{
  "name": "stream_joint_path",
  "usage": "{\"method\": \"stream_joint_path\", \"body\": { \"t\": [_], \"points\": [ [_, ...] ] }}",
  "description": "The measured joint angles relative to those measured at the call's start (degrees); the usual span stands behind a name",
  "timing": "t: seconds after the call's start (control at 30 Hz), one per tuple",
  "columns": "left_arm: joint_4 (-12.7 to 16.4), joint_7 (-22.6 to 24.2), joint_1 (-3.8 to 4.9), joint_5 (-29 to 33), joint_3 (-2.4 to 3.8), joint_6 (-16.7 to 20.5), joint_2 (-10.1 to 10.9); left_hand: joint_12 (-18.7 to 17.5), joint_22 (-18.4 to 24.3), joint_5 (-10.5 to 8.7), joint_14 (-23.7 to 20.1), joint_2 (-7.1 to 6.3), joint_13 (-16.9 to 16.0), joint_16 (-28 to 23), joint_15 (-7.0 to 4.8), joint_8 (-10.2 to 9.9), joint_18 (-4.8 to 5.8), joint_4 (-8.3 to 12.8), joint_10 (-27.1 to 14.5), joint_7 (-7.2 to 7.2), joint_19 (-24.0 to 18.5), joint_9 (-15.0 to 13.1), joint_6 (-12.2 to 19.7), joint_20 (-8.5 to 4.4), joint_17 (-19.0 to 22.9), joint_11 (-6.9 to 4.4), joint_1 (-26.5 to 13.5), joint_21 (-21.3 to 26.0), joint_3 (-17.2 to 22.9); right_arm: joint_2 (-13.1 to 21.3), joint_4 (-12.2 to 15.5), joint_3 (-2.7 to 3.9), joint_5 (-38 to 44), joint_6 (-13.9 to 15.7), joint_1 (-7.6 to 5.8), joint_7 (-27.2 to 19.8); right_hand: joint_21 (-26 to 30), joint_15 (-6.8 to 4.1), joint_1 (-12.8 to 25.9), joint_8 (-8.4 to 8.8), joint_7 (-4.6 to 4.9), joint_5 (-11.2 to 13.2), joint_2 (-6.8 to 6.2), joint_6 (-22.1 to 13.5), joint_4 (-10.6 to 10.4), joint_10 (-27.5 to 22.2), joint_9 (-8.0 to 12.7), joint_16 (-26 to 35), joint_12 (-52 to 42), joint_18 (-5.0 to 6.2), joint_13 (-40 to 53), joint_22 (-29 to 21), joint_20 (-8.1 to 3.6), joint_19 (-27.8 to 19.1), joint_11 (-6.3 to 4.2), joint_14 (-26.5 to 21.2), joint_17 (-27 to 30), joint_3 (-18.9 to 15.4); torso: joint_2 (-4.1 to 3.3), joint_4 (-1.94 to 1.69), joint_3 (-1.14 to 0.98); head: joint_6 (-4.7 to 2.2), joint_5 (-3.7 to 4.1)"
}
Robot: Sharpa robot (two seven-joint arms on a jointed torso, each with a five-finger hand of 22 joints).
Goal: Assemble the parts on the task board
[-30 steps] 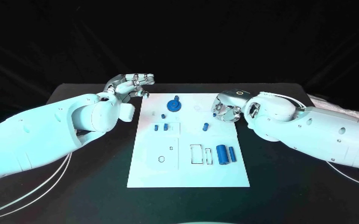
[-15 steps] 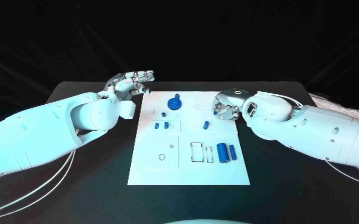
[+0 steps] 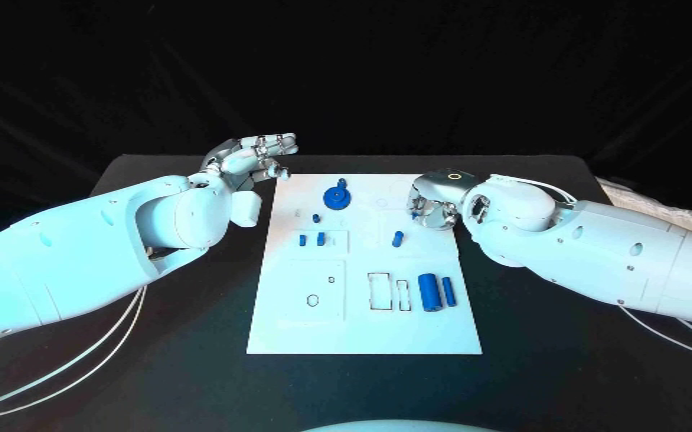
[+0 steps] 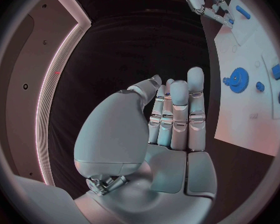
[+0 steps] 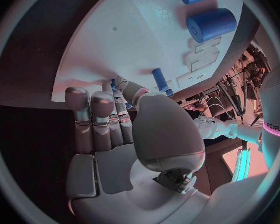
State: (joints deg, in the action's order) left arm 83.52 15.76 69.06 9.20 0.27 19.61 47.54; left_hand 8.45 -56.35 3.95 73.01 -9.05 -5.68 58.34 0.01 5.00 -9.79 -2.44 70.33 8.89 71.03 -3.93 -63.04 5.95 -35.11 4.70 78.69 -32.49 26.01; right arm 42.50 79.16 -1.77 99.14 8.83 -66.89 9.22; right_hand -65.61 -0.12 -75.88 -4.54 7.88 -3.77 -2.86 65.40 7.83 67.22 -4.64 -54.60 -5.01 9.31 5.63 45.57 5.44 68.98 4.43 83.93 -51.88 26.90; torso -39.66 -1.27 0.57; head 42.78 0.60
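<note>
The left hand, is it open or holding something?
Open: the left hand holds nothing, fingers extended, off the task board's far left corner.

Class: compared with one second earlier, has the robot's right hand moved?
No. The right hand has stayed in about the same place over the task board.

Cool cyan light falls from above on the white task board (image 3: pixel 364 272), which stands bright against a dim black table (image 3: pixel 173 282) and dark backdrop, while both wrist views bend straight edges at their rims and carry a pinkish glow.
</note>
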Motion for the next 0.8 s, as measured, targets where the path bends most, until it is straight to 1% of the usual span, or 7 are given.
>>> {"method": "stream_joint_path", "body": {
  "t": [0.1,0.13,0.17,0.3,0.37,0.5,0.8],
  "points": [
    [0.0,0.0,0.0,0.0,-0.01,0.0,0.0,0.0,0.1,0.0,0.0,0.0,0.0,0.0,0.0,0.0,0.0,0.0,0.0,0.11,0.0,0.0,0.1,0.0,0.1,0.0,0.0,0.0,0.0,-0.2,-0.2,0.09,0.2,0.0,0.07,0.1,-0.9,-0.16,0.0,-0.25,-0.32,0.3,0.03,0.7,0.0,0.9,-0.1,-1.3,-0.3,-0.15,-0.2,1.3,-0.13,0.8,-0.37,0.2,-1.1,0.0,0.01,0.0,0.02,0.06,0.02],
    [0.0,-0.1,0.0,0.0,-0.01,-0.1,0.0,0.0,0.1,0.0,0.0,0.0,-0.1,0.0,0.0,0.0,0.0,0.0,0.0,0.17,0.0,0.0,0.2,0.0,0.1,0.0,0.0,0.0,0.0,-0.3,-0.3,0.12,0.3,0.0,0.09,0.1,-1.2,-0.31,-0.1,-0.36,-0.4,0.3,0.08,1.0,0.0,1.2,-0.2,-1.8,-0.5,-0.83,-0.2,1.8,-0.19,0.9,-0.49,0.1,-1.5,0.0,0.01,0.0,0.02,0.09,0.03],
    [0.0,-0.1,0.0,0.0,-0.02,-0.1,0.0,0.0,0.1,0.0,0.0,0.0,-0.1,0.0,0.0,0.0,0.0,0.0,0.0,0.2,0.0,0.0,0.2,0.0,0.1,0.0,0.0,0.0,0.0,-0.4,-0.3,0.15,0.3,-0.1,0.12,0.2,-1.5,-0.42,-0.1,-0.54,-0.56,0.3,0.08,1.2,0.0,1.5,-0.2,-2.2,-0.5,-0.93,-0.3,2.2,-0.13,1.2,-0.54,0.0,-1.9,0.0,0.01,-0.01,0.02,0.1,0.04],
    [0.0,-0.1,-0.01,0.0,-0.02,-0.2,0.0,0.0,0.1,0.0,0.0,0.0,-0.1,0.0,0.0,0.0,0.0,0.0,0.0,0.2,0.0,0.0,0.2,0.0,0.1,0.0,0.0,0.0,0.0,-0.6,-0.4,0.26,0.9,0.0,0.26,0.5,-2.3,-0.63,-0.2,-0.8,-0.71,0.6,0.22,1.9,0.0,2.3,-0.5,-3.3,-0.8,-0.93,-0.4,3.6,-0.41,1.6,-0.99,0.2,-2.8,0.0,0.02,-0.01,0.03,0.2,0.04],
    [0.1,-0.1,-0.01,0.0,-0.03,-0.2,0.0,0.0,0.1,0.0,0.0,0.0,0.0,0.0,0.0,0.0,0.0,0.0,0.0,0.2,0.0,0.0,0.2,0.0,0.1,0.0,0.0,0.0,0.0,-0.6,-0.4,0.28,1.1,0.0,0.32,0.8,-2.6,-0.76,-0.2,-0.99,-0.94,0.6,0.22,2.2,0.0,2.8,-0.6,-3.7,-0.8,-0.93,-0.4,4.1,-0.51,2.1,-0.89,0.1,-3.1,0.0,0.03,-0.01,0.05,0.22,0.03],
    [0.1,-0.2,-0.01,0.0,-0.03,-0.3,0.0,0.2,0.2,0.0,0.0,0.0,0.0,-0.3,0.0,0.0,0.0,0.2,-0.2,0.2,0.0,0.0,0.2,0.0,0.3,-0.21,0.0,0.3,-0.2,-0.6,-0.3,0.27,1.7,0.5,0.49,1.2,-3.0,-0.83,-0.3,-0.99,-1.01,0.7,0.33,2.3,0.0,2.8,-0.7,-4.0,-0.8,-0.92,-0.4,4.8,-0.65,2.3,-0.9,0.0,-3.4,0.0,0.04,-0.01,0.05,0.25,0.01],
    [0.1,-0.2,-0.01,-0.1,-0.03,-0.4,0.0,0.2,0.2,0.0,0.0,0.0,0.0,-0.3,0.0,0.0,0.0,0.2,-0.4,0.2,0.0,0.0,0.2,0.0,0.3,-0.01,0.0,0.3,-0.2,1.1,1.7,0.03,2.1,3.3,1.22,2.0,-3.4,-0.82,-0.1,-1.19,-0.95,0.9,0.76,2.6,0.0,3.1,-0.7,-4.4,-0.7,-0.92,-0.4,5.4,-0.51,2.6,-1.2,0.0,-3.7,0.0,0.09,-0.01,0.03,0.16,0.08]
  ]
}}
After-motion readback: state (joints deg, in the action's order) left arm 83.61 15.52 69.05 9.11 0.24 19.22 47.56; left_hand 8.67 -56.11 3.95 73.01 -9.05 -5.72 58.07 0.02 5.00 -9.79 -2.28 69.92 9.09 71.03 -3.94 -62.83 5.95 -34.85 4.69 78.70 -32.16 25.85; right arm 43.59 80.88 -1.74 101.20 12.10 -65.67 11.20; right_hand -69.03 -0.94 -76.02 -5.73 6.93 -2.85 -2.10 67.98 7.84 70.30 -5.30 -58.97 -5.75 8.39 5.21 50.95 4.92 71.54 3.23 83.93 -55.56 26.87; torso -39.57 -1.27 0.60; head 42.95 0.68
